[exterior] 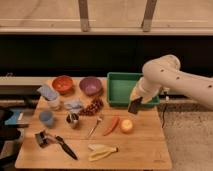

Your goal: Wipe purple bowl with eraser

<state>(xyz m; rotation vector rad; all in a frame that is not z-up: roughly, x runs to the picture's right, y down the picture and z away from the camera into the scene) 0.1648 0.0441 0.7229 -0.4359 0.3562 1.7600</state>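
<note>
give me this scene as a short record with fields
gripper: shut on eraser, at the tray's front right edge
eraser: held in the air, well right of the purple bowl
purple bowl: on the table, between orange bowl and tray
contact eraser to bowl: none
wiping: not yet begun

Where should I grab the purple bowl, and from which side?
Probably the rim, from straight above: the purple bowl sits upright and open, so one finger goes inside, one outside. Take the edge toward the green tray; the orange bowl and grapes crowd the other sides. The pincer, over the tray's front edge, is shut on the eraser.
</note>
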